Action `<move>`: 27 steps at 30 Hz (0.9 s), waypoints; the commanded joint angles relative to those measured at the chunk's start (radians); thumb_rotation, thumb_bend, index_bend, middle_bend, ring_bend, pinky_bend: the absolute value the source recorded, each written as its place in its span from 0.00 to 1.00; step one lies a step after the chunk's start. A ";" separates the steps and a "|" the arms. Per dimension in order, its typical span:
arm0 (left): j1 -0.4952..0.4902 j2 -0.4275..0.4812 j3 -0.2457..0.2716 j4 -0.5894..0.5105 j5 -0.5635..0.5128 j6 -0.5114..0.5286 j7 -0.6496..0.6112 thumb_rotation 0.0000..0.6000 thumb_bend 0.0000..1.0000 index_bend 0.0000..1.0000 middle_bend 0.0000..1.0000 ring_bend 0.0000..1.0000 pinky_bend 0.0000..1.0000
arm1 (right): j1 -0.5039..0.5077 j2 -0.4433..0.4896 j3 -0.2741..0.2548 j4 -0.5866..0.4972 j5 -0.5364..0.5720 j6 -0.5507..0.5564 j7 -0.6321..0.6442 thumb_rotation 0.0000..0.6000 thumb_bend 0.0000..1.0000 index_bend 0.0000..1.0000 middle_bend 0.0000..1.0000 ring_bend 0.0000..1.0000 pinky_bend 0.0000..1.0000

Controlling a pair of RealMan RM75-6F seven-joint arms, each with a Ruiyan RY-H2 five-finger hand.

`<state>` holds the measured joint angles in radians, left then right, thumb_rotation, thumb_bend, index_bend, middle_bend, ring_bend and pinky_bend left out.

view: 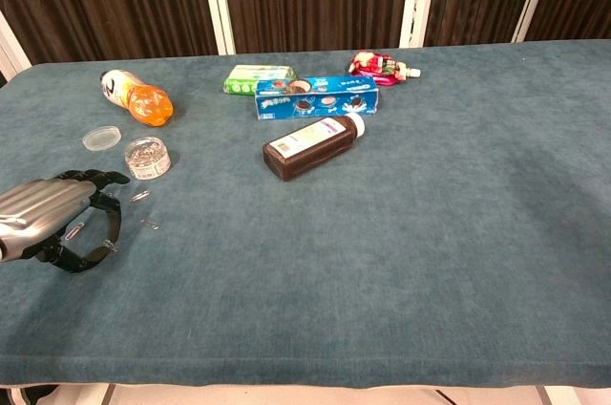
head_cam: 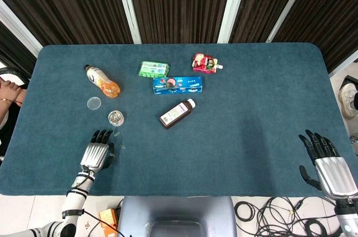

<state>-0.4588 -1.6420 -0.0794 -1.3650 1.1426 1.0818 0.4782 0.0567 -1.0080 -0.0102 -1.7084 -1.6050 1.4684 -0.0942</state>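
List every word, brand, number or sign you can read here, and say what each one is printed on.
No text can be read for certain.
Blue rectangular biscuit box: white lettering, blurred.
Dark brown plastic bottle: white label, print too small.
Green rectangular packet: print too small.
Orange drink bottle: white label, unreadable.
Red pouch: print blurred.

The left hand rests on the near-left of the table, palm down, fingers stretched forward and slightly curled, holding nothing. The right hand sits at the near-right edge, fingers spread, empty.
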 commanded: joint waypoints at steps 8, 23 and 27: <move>0.001 -0.001 0.004 0.000 -0.002 0.006 0.010 1.00 0.34 0.55 0.06 0.00 0.03 | 0.003 -0.003 0.001 -0.001 0.000 -0.004 -0.004 1.00 0.37 0.00 0.00 0.00 0.12; -0.002 -0.018 -0.001 0.020 -0.003 0.006 -0.013 1.00 0.33 0.76 0.13 0.00 0.03 | 0.001 0.000 0.001 0.001 0.001 0.000 0.001 1.00 0.37 0.00 0.00 0.00 0.12; 0.003 -0.026 -0.003 0.028 0.006 0.024 -0.023 1.00 0.34 0.81 0.16 0.00 0.03 | 0.000 0.000 0.001 0.001 0.000 0.002 0.003 1.00 0.37 0.00 0.00 0.00 0.12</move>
<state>-0.4571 -1.6667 -0.0817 -1.3388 1.1470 1.1041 0.4565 0.0564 -1.0079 -0.0097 -1.7070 -1.6053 1.4705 -0.0918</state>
